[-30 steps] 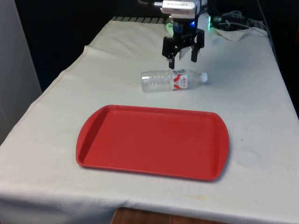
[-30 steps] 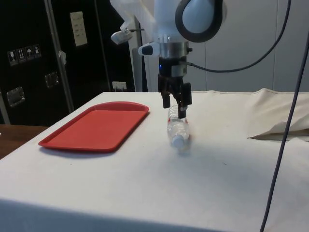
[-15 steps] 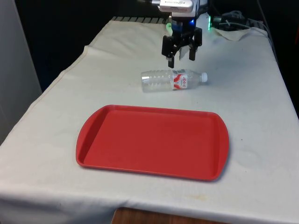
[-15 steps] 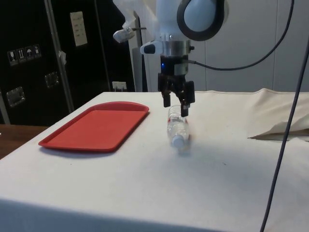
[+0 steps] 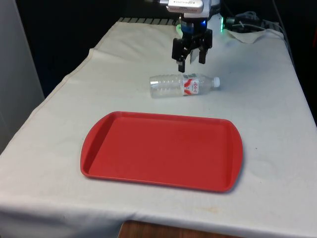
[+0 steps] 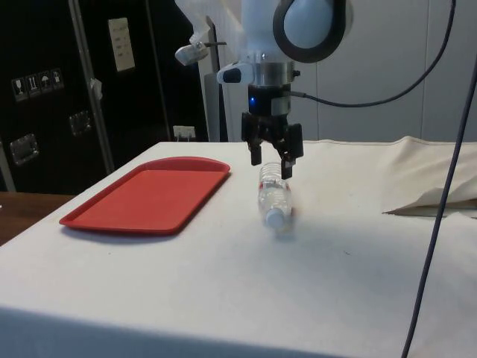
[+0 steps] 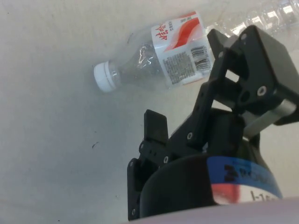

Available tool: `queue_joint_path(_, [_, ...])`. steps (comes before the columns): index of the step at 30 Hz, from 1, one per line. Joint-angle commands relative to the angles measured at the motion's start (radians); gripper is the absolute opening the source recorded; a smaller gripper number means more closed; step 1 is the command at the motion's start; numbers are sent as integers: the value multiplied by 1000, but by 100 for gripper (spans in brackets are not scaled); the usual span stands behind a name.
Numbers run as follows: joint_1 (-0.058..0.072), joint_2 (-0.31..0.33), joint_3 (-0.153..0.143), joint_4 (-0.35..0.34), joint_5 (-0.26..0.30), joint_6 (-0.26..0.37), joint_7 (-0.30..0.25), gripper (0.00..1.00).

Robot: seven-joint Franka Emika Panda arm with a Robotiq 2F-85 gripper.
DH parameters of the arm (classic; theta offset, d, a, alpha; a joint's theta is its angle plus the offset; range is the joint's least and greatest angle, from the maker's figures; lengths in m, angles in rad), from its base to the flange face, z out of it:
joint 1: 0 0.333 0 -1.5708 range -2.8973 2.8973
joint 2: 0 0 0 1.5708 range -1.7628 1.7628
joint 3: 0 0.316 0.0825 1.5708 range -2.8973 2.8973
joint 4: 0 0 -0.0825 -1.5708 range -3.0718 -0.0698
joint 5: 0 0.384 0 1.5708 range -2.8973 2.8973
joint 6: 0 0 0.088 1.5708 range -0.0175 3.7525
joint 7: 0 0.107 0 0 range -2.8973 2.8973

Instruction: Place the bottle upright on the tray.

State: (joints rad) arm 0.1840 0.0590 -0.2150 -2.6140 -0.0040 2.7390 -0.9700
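The bottle (image 5: 183,85) lies on its side on the worktop (image 5: 267,109) — white cap toward the front view's right, just beyond the red tray (image 5: 161,150). Above it hangs the tool (image 5: 191,58), fingers spread apart, gripping nothing.

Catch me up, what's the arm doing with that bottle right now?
The gripper hangs open above the clear plastic bottle, holding nothing. The bottle lies on its side on the white cloth, its white cap toward the front view's right, apart from the red tray, which sits nearer the front camera. In the side view the fingers are just over the bottle's body. Nothing has been grasped or stood upright yet.
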Motion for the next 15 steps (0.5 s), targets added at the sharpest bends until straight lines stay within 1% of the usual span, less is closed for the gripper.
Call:
queue_joint_path(1, [0, -6, 5, -4, 19, 2, -22, 100])
queue_joint_path(2, [0, 0, 0, 0, 0, 0, -6, 100])
queue_joint_path(3, [0, -6, 5, -4, 19, 2, -28, 100])
queue_joint_path(11, [1, -6, 6, -3, 20, 2, -83, 100])
queue_joint_path(12, [0, 0, 0, 0, 0, 0, -61, 100])
queue_joint_path(13, [1, -6, 6, -3, 20, 2, -89, 100])
queue_joint_path(15, [1, -6, 6, -3, 20, 2, -106, 100])
